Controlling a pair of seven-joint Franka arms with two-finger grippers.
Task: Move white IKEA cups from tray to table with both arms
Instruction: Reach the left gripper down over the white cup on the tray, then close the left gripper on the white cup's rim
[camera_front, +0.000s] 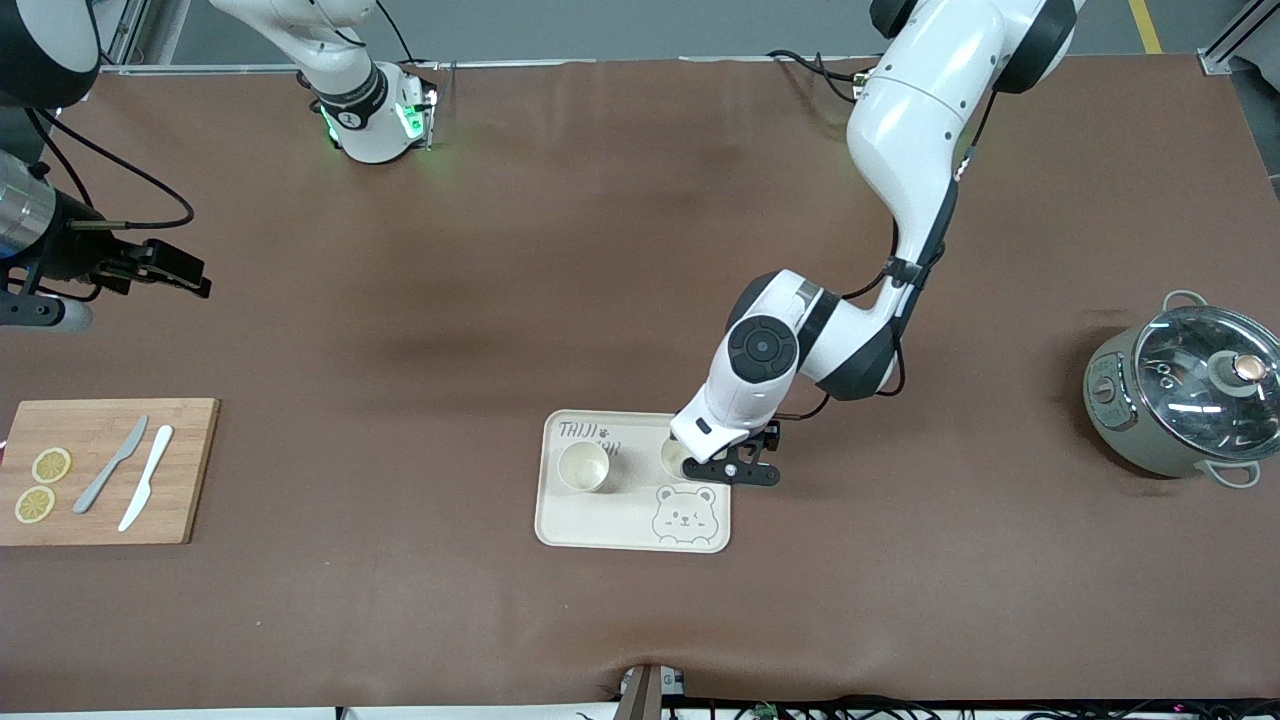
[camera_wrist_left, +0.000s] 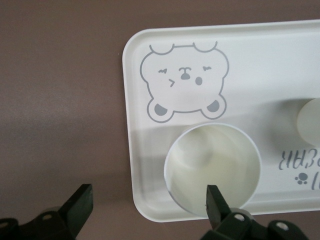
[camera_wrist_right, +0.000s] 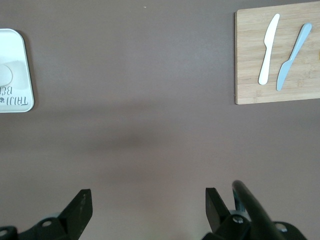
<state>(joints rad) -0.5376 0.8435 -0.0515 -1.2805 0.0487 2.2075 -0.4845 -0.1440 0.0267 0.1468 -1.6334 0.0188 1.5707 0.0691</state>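
My left claw (camera_front: 722, 462) hangs low over the end of the tray (camera_front: 600, 528) nearest my left arm's base, fingers spread wide and holding nothing. What the next move turns on is how one cup (camera_wrist_left: 212, 167) sits against those fingers: in the left wrist view one fingertip (camera_wrist_left: 214, 200) crosses the cup's rim while the other fingertip (camera_wrist_left: 80, 202) stands off the tray over bare worktop (camera_wrist_left: 60, 100). So the cup is not centred between my fingers; it lies toward the tray's middle from the claw's midline. I judge I must shift that way before closing, or straddle just the cup's wall.

The second cup (camera_front: 583, 466) stands upright on the same tray, beside the first and toward my right arm's end. My right claw (camera_front: 180, 268) waits wide open and empty, high over bare worktop, well apart from the tray; the left is far nearer both cups.

The brown matting around the tray is flat and open, with room to set cups down. The cutting board (camera_front: 105, 470) and the pot (camera_front: 1180, 400) sit well apart.
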